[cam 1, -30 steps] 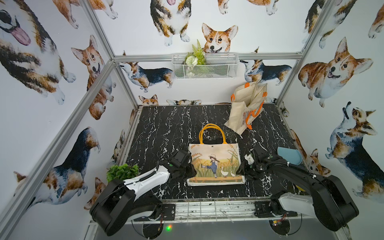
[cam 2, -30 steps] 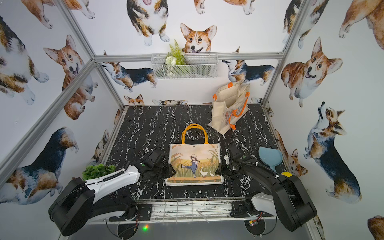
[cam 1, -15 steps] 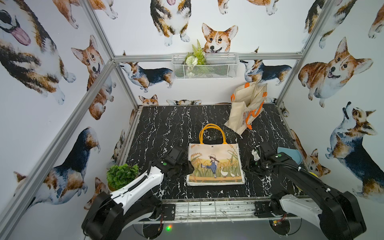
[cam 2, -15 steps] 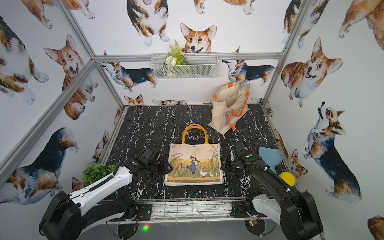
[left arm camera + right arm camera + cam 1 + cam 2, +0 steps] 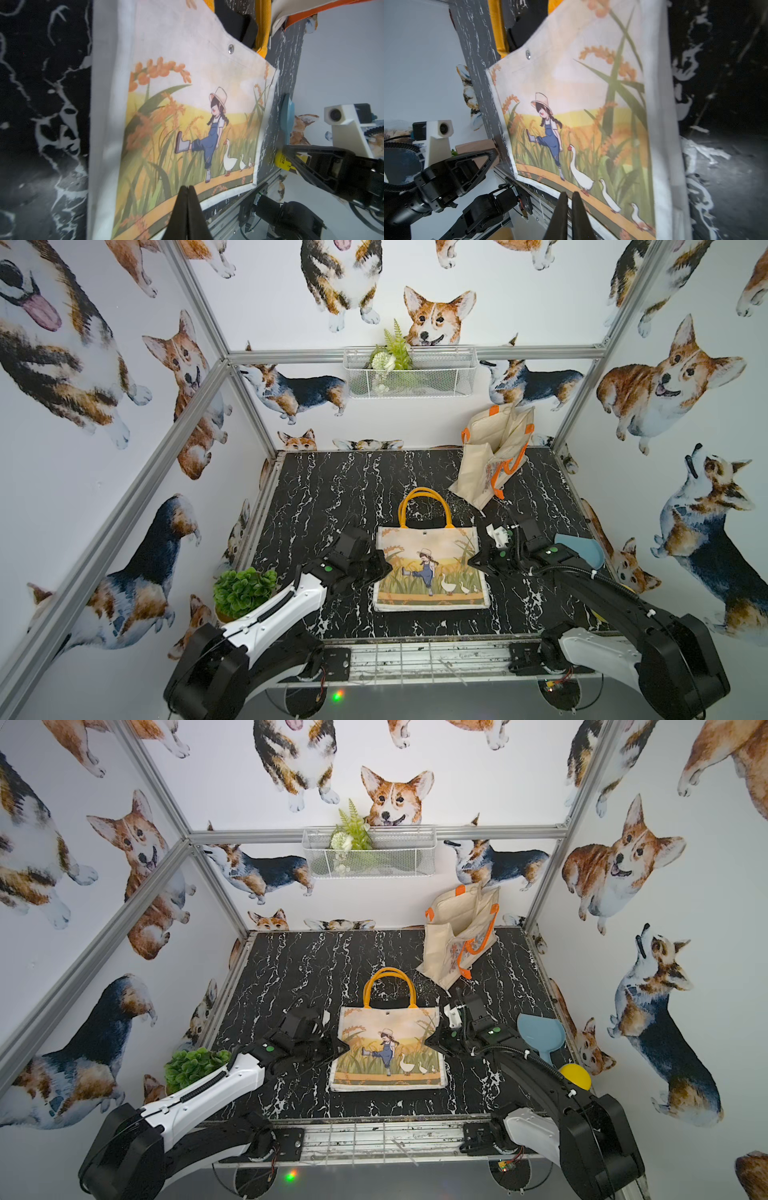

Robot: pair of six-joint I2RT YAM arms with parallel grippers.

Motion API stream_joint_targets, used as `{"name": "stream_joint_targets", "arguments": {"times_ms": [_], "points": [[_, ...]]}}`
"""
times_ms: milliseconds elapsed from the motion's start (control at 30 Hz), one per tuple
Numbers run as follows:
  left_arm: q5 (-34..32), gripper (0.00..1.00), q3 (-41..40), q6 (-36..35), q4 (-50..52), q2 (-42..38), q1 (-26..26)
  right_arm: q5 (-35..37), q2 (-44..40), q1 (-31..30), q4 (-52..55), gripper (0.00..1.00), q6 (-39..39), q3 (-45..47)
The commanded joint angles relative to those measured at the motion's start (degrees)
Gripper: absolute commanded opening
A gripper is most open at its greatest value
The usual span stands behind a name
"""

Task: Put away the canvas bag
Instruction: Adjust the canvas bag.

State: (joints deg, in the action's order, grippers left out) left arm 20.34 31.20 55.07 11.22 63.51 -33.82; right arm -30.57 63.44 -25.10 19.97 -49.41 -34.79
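Tabletop (image 5: 332,489): bag (image 5: 432,568), L hand (image 5: 386,568), R hand (image 5: 473,562) shut.

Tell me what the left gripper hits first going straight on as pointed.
Likely the canvas bag: the left gripper, jaws shut, points across its printed face from the side edge. Height above the cloth is unclear; if it clears, the right gripper is next.

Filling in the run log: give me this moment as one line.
bag: flat on table | left pincer: shut, tip at bag's left side | right pincer: shut, tip at bag's right side | grip on cloth: unclear
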Motion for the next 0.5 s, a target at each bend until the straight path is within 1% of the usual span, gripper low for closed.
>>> {"name": "stream_joint_targets", "arguments": {"times_ms": [0, 100, 167, 300, 467], "points": [[0.1, 0.0, -0.2, 0.9, -3.6, 1.8, -0.2, 2.1, 0.4, -0.3, -1.3, 0.09, -1.1, -0.5], [-0.4, 0.0, -0.7, -1.0, -2.8, 4.1, -0.2, 4.9, 4.5, -0.6, 1.2, 0.09, 0.7, -0.5], [0.4, 0.0, -1.5, -1.1, -3.8, 5.5, -0.3, 4.4, 7.0, -1.1, 1.2, 0.07, 1.2, -0.1], [0.8, 0.0, -3.4, -1.1, -5.1, 7.4, -0.4, 3.5, 10.5, -2.8, -1.5, 0.06, -0.3, 2.3], [1.3, 0.0, -4.8, -2.8, -5.8, 11.0, -0.4, 3.7, 12.1, -3.0, -4.0, 0.05, -1.7, 5.0]]}}
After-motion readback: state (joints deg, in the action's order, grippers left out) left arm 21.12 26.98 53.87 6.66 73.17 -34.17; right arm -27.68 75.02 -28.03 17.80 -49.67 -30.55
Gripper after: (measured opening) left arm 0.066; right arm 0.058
